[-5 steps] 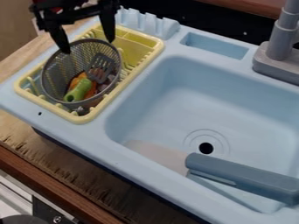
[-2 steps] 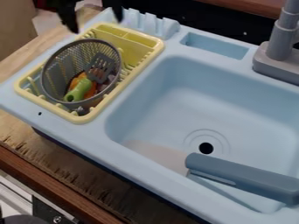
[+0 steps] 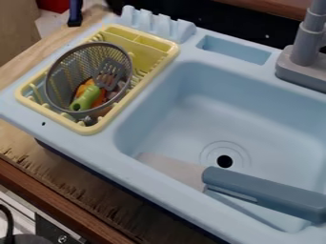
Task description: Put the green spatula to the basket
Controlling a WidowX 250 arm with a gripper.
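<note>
Camera view, and first to the tool: spread or pressed together, I cannot tell, nor whether it pinches anything. Work out from the arm's side, the top edge and upper left, and the green spatula (image 3: 85,99) comes next: it lies inside the round mesh basket (image 3: 70,74), which sits tilted in the yellow rack (image 3: 173,49) beside the sink (image 3: 172,128). Here's the relation that counts — the spatula's long axis runs on a slant, slotted grey head up and to the right, green handle down and to the left, near the basket's lower rim. That puts the head at the end nearer the top edge, the handle at the farther one. An orange piece (image 3: 100,99) is tucked in close by the handle. By my reading, the placing is done! No further grasp looks needed — the likely call is simply to keep the arm clear, since a knock on that slanted rim could tip the lot.
</note>
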